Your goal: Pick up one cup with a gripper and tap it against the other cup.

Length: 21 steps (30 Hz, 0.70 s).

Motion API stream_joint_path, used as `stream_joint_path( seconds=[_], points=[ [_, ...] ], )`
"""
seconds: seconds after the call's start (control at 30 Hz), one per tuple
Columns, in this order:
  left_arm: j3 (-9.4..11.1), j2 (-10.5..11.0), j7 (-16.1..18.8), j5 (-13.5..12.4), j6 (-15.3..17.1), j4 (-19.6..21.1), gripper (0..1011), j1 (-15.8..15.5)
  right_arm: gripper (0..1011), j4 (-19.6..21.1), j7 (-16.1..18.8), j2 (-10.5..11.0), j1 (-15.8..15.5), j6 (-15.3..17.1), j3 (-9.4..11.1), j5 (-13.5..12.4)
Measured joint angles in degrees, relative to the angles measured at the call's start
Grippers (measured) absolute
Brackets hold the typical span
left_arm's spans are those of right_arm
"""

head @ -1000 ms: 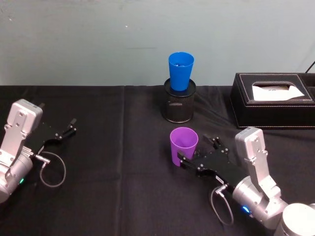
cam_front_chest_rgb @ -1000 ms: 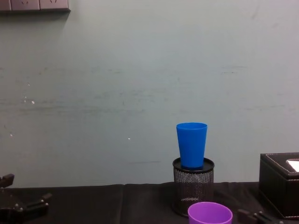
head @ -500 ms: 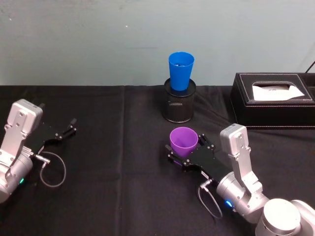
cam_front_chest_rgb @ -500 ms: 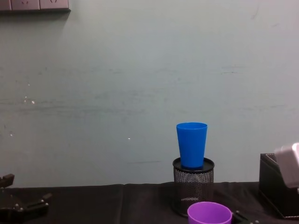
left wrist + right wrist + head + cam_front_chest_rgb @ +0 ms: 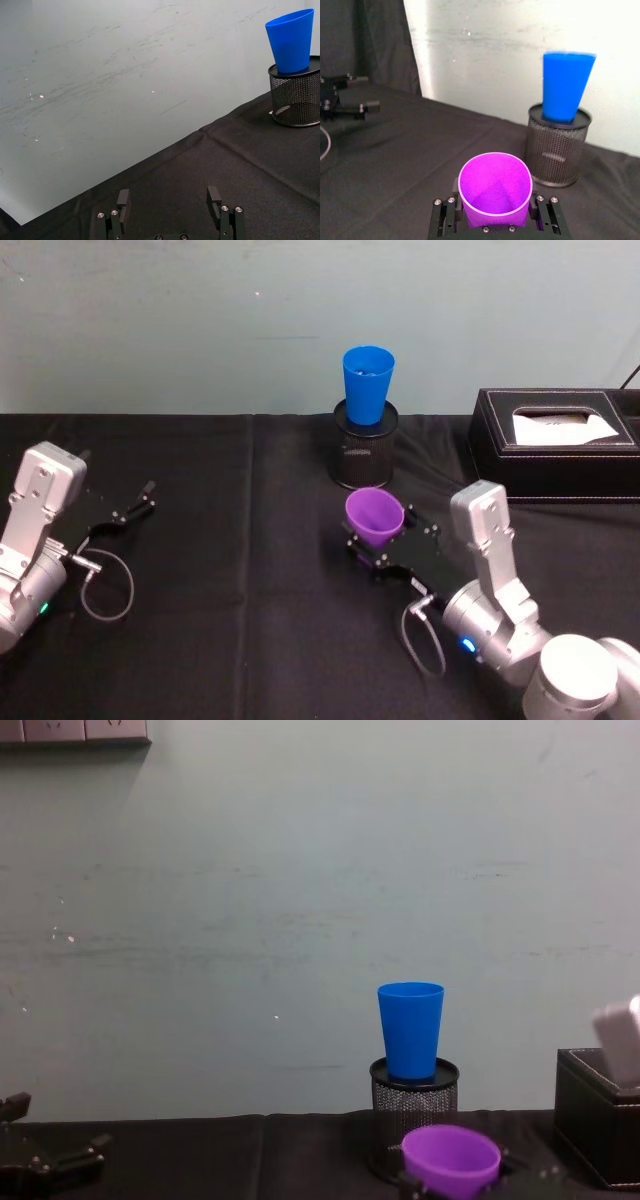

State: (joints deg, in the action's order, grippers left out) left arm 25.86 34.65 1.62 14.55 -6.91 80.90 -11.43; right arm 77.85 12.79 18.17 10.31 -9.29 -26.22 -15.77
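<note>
Near the blue cup [image 5: 367,383], right jaws clamp the purple cup [image 5: 374,518], nearly upright, mouth upward.

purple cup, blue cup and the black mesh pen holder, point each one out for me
purple cup [image 5: 373,530], head view, front of its side wall
blue cup [image 5: 367,392], head view, middle of its side wall
black mesh pen holder [image 5: 362,462], head view, front of its mesh wall

Other cup [image 5: 367,383] in holder [image 5: 364,460], one cup [image 5: 374,518] before
</note>
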Motion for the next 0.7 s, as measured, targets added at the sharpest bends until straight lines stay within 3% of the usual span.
stream_joint_path(
  seconds=[0.2,0.43,0.7],
  points=[
    [0.0,0.0,0.0,0.0,0.0,0.0,1000,0.0,720,6.1,0.3,1.4,-1.4,4.3,2.6,-1.8],
    [0.0,0.0,0.0,0.0,0.0,0.0,1000,0.0,720,14.0,2.7,3.0,-3.5,11.0,7.0,-6.9],
    [0.0,0.0,0.0,0.0,0.0,0.0,1000,0.0,720,17.0,3.5,3.8,-4.3,14.3,8.5,-7.8]
  ],
)
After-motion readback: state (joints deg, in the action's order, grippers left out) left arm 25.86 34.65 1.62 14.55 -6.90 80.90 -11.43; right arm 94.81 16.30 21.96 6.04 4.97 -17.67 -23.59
